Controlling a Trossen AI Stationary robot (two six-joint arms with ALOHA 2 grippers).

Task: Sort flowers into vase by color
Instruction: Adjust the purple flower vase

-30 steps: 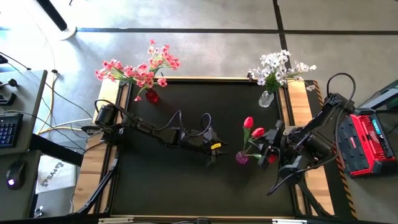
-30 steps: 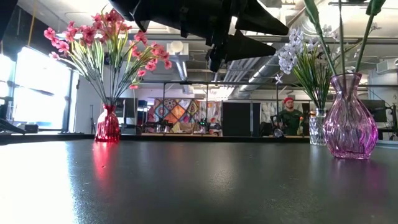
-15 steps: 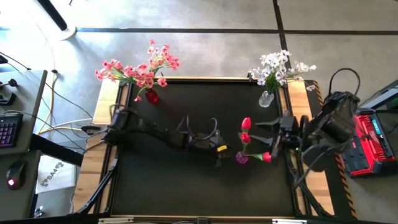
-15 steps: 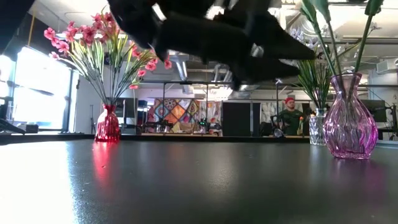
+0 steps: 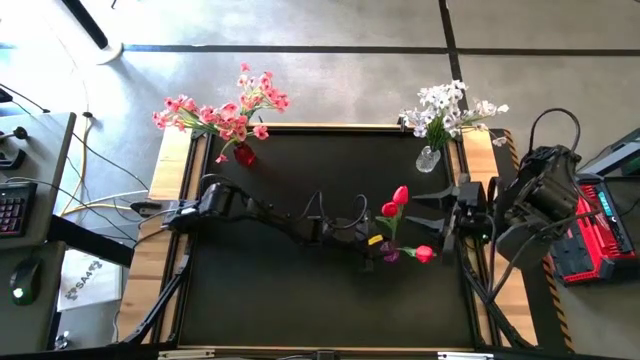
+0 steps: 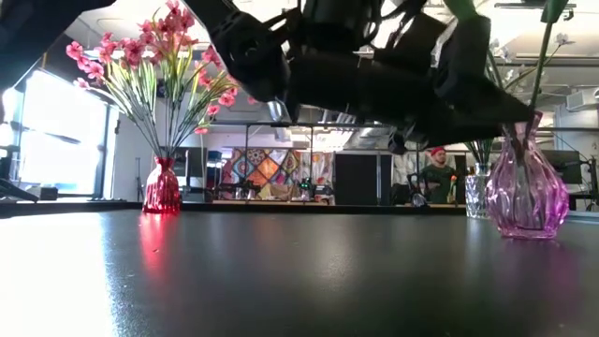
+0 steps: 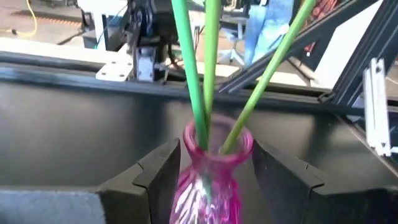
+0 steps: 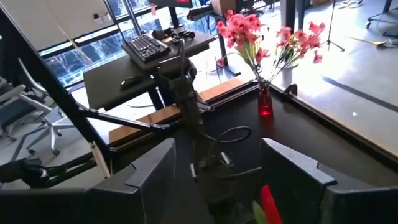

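A purple glass vase (image 5: 389, 256) stands right of the table's middle and holds three red tulips (image 5: 400, 195) by their green stems (image 7: 198, 93). My left gripper (image 5: 381, 250) reaches in level from the left. It is open, one finger on each side of the vase's neck (image 7: 217, 146), and no touch shows. My right gripper (image 5: 433, 217) hangs open, high above the table's right side, with nothing between its fingers. Pink blossoms stand in a red vase (image 5: 243, 153) at the far left. White blossoms stand in a clear vase (image 5: 428, 158) at the far right.
The black mat (image 5: 260, 290) lies bare near the front edge. A red device (image 5: 590, 235) sits beyond the right edge, and a desk with a keyboard (image 5: 12, 205) beyond the left. A person (image 6: 438, 173) stands far behind the table.
My left gripper has gone toward the table's right edge and down, until its fingers stand on either side of the purple vase. My right gripper has opened, let go of a tulip, risen and drawn back toward the right edge. The tulips have shifted slightly in the vase.
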